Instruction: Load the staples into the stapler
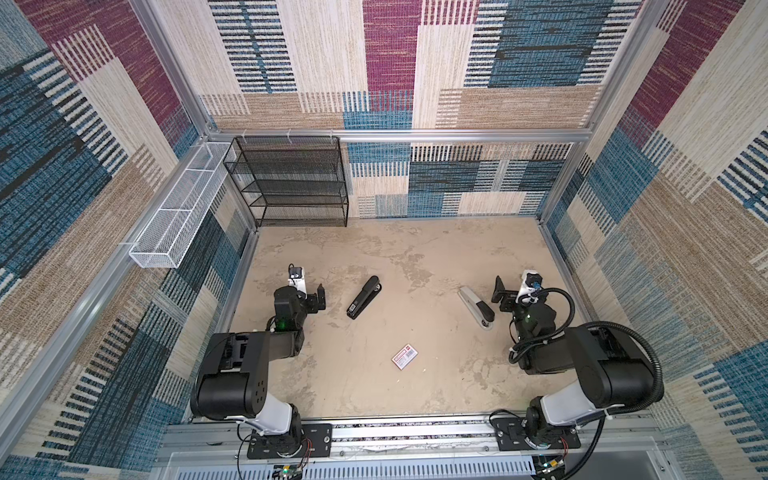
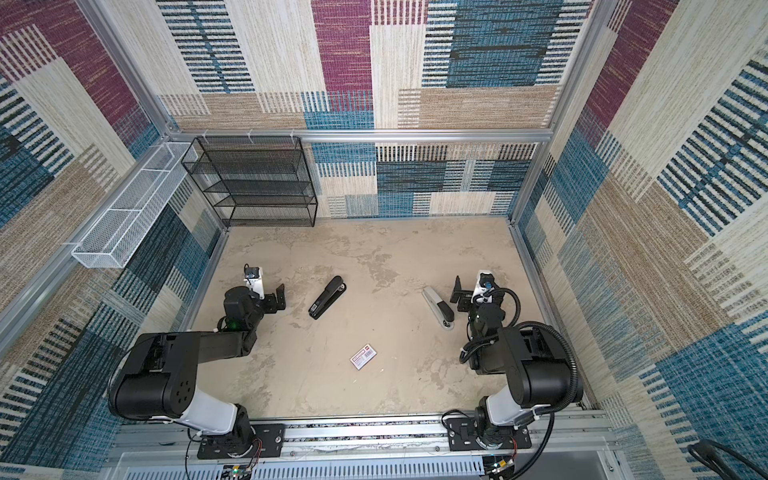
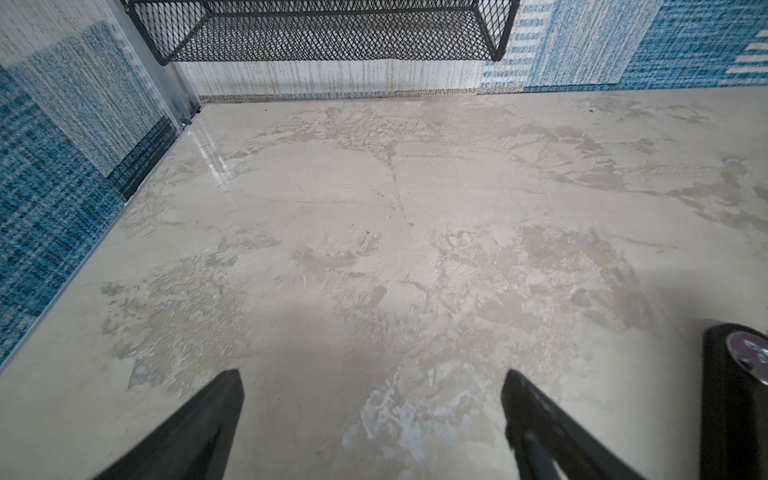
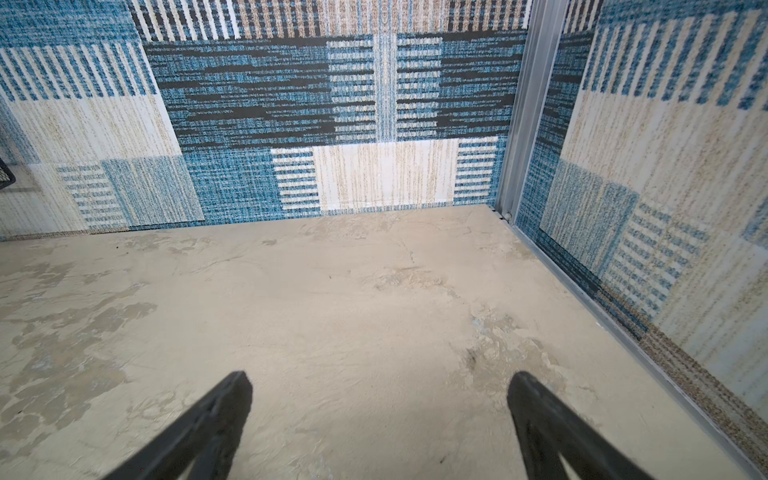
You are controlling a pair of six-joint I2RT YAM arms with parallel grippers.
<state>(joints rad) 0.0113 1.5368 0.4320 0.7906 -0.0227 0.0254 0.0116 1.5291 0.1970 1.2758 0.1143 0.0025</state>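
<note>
A closed white box with a red label (image 1: 404,356) (image 2: 363,356) lies flat near the table's front middle; the staples are hidden. A black stapler (image 1: 365,297) (image 2: 327,298) lies closed left of centre, and its end (image 3: 735,399) shows beside my left gripper's finger. A grey and black stapler (image 1: 477,307) (image 2: 438,308) lies closed on the right. My left gripper (image 1: 309,293) (image 2: 268,293) (image 3: 374,382) hangs open and empty just left of the black stapler. My right gripper (image 1: 513,291) (image 2: 471,293) (image 4: 380,378) stands open and empty just right of the grey stapler.
A black mesh shelf unit (image 1: 291,178) stands at the back left corner. A white mesh basket (image 1: 174,208) hangs on the left wall. Carpeted walls enclose the beige table (image 1: 415,249) on three sides, and a metal rail (image 1: 415,432) carries both arm bases at the front.
</note>
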